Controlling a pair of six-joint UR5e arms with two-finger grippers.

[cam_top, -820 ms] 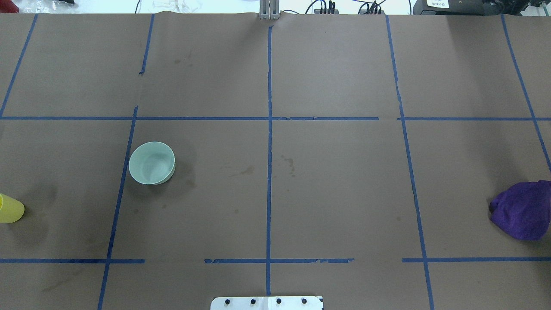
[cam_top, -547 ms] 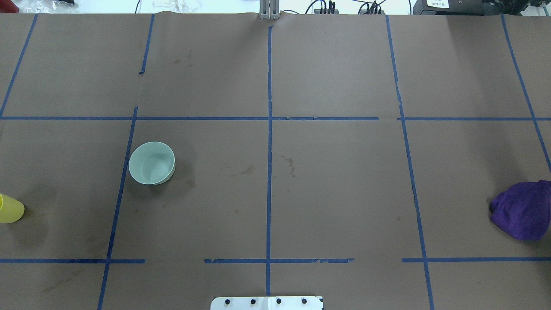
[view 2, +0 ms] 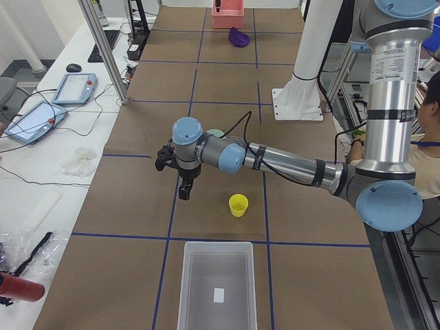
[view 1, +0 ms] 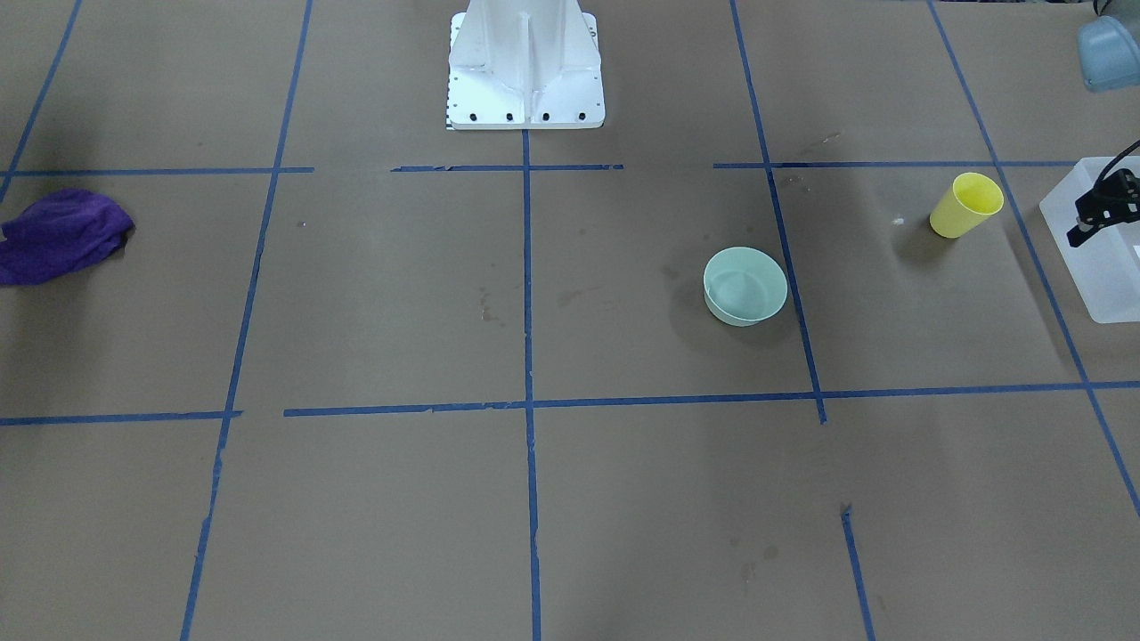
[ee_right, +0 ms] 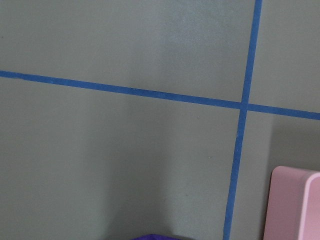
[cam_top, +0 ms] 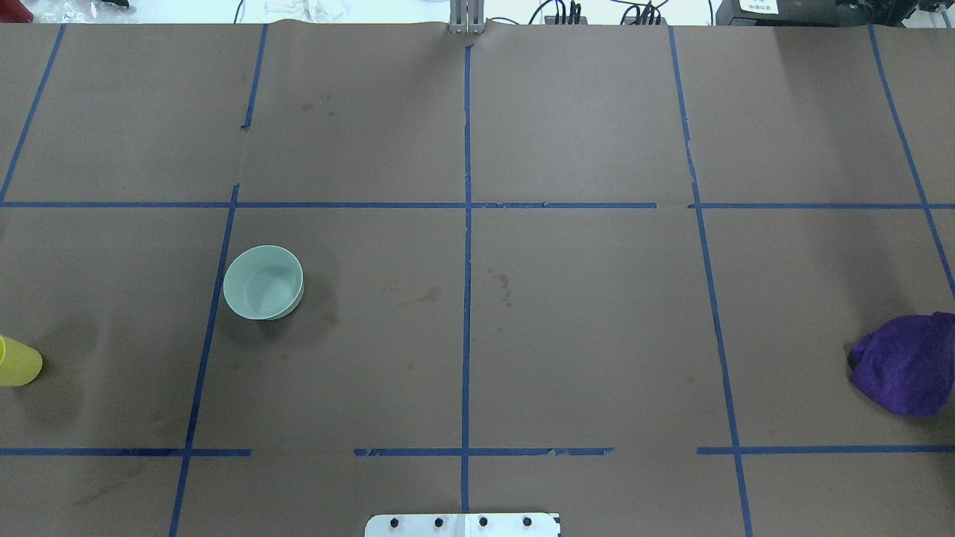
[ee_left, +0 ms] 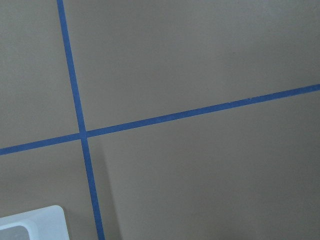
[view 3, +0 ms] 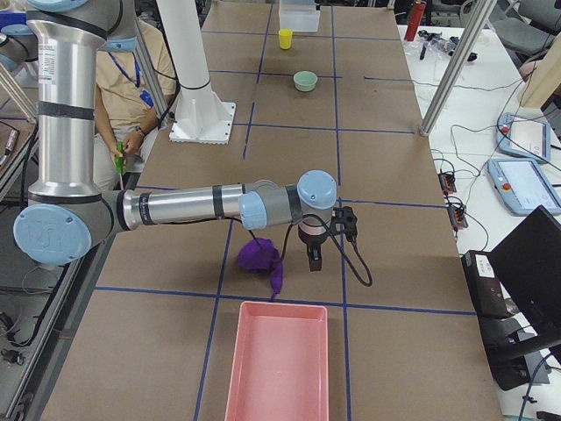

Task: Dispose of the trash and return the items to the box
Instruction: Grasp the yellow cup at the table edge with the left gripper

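The yellow cup [view 1: 964,205] stands upright near the table's left end, also in the overhead view [cam_top: 16,362]. The mint-green bowl [cam_top: 263,282] sits upright toward the middle [view 1: 745,285]. The frosted-white box [view 2: 216,282] lies at the left end, its corner in the left wrist view [ee_left: 30,225]. My left gripper [view 2: 184,189] hangs in the air beside the cup, and its edge shows in the front view [view 1: 1088,223]; I cannot tell if it is open. A crumpled purple cloth [cam_top: 906,363] lies at the right end. My right gripper [view 3: 314,256] hangs right beside it; I cannot tell its state.
A pink tray [view 3: 276,368] lies at the table's right end past the cloth, its corner in the right wrist view [ee_right: 295,205]. The white robot pedestal [view 1: 525,71] stands at the robot-side edge. Blue tape lines cross the brown table cover. A person [view 3: 131,79] sits beside the robot.
The purple cloth's outline has not shifted. The cup and the bowl have not moved.
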